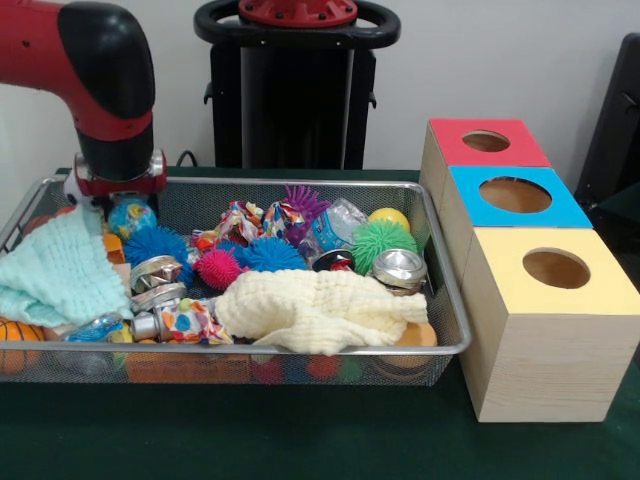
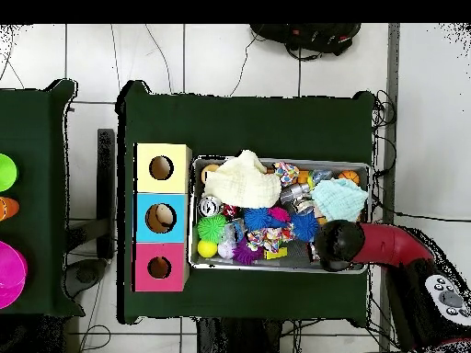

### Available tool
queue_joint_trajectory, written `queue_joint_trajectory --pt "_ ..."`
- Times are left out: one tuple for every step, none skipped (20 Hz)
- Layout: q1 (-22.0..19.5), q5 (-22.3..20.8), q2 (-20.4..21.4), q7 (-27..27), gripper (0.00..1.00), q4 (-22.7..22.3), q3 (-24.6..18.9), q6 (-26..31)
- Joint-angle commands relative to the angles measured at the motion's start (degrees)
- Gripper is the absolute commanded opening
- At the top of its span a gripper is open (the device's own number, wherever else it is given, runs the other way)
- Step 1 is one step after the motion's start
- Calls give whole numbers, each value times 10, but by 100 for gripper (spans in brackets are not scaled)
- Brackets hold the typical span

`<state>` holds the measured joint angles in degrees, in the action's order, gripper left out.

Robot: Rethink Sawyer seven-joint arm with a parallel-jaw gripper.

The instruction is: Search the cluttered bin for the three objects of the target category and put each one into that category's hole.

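A wire mesh bin (image 1: 440, 250) holds a heap of clutter. In it lie a cream cloth (image 1: 320, 308), a mint cloth (image 1: 55, 270), spiky balls in blue (image 1: 155, 243), pink (image 1: 218, 268), green (image 1: 382, 240) and purple (image 1: 303, 203), a yellow ball (image 1: 390, 216), crushed metal cans (image 1: 400, 268), and bright crumpled wrappers (image 1: 240, 220). Beside the bin stand a red box (image 1: 450, 140), a blue box (image 1: 565, 212) and a yellow box (image 1: 600, 290), each with a round hole on top. My gripper (image 1: 100, 198) hangs low over the bin's far left corner, half hidden behind the mint cloth.
A globe-patterned ball (image 1: 130, 215) sits right by the gripper, and an orange basketball-like ball (image 1: 18, 340) lies in the near left corner. In the overhead view the arm (image 2: 386, 246) crosses the bin's edge. A second table with bright bowls (image 2: 9, 276) stands apart.
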<state>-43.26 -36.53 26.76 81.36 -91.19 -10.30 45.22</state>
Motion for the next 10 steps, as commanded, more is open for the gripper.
queue_joint_trajectory --pt "21 27 79 75 0 -120 38 22" --pt "23 40 98 89 0 -128 47 29" --pt "26 53 117 107 0 -135 62 41" --pt "26 62 133 109 0 -141 69 46" --pt "22 71 140 105 0 -142 74 50" --pt "20 78 144 102 0 -141 77 53" --pt "20 83 143 97 0 -136 79 57" --pt "19 87 141 93 0 -130 82 61" --pt "20 91 140 90 0 -127 84 65" --pt "19 92 140 87 0 -129 87 62"
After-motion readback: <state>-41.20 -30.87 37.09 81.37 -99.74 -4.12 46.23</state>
